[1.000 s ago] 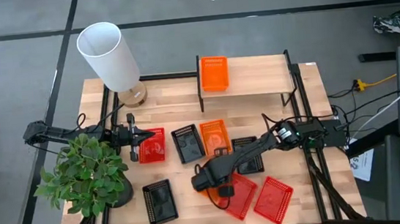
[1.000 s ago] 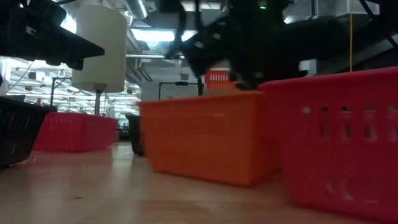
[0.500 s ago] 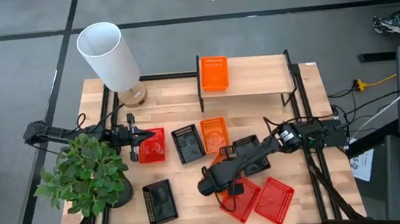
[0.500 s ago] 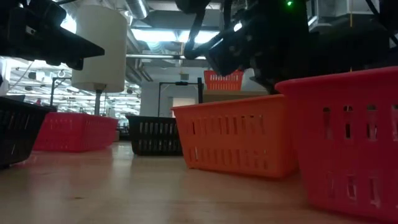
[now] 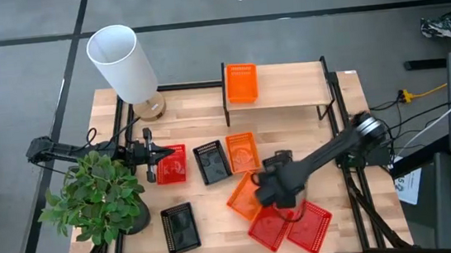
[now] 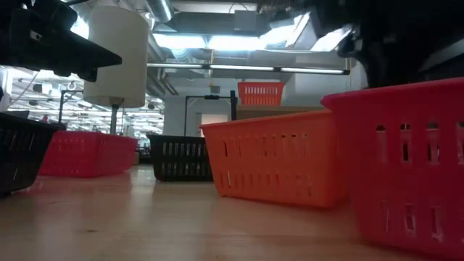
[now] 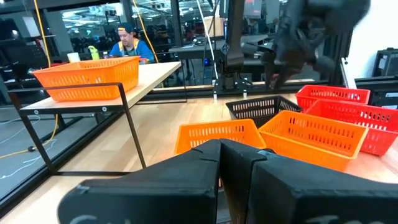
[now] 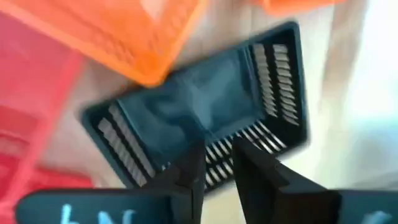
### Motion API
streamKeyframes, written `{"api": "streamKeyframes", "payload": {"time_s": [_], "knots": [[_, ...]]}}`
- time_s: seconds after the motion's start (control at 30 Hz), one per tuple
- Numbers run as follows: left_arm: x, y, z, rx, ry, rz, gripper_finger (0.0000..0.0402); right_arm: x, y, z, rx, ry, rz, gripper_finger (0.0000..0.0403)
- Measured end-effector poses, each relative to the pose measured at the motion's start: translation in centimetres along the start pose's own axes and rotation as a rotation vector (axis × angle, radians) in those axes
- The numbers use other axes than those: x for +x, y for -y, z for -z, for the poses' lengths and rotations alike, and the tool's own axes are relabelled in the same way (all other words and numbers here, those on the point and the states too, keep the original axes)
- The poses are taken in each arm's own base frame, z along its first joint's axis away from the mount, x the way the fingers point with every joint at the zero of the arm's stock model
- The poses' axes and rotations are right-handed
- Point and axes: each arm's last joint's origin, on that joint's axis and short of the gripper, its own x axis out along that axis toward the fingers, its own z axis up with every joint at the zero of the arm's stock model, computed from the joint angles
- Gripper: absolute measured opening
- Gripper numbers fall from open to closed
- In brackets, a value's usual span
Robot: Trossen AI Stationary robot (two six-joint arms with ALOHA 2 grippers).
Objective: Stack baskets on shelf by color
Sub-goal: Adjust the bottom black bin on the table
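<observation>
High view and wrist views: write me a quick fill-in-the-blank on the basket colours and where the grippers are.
1. The lone basket on the shelf is ___.
2. In the right wrist view, the basket beneath the right gripper is ___.
3. The neighbouring basket beside the left gripper is ___.
Missing words: orange; black; red.

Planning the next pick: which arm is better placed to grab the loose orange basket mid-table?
Right. The right gripper hovers beside that orange basket, over a black basket. The left gripper waits across the table by a red basket.
</observation>
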Motion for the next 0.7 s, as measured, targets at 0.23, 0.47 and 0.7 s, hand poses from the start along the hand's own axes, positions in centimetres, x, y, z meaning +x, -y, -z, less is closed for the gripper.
{"api": "streamKeyframes", "payload": {"time_s": [0.23, 0.47, 0.7], "knots": [[0.0, 0.0, 0.0, -0.004, 0.0, 0.0, 0.0, -2.3, -0.9, -2.1, 0.112, 0.516, -0.395, 0.0079], [0.0, 0.0, 0.0, -0.004, 0.0, 0.0, 0.0, -4.1, -2.8, -8.6, -0.052, 0.845, -0.461, 0.0079], [0.0, 0.0, 0.0, -0.005, 0.002, 0.0, 0.0, -2.5, -4.7, -16.2, -0.144, 0.871, -0.522, 0.0079]]}}
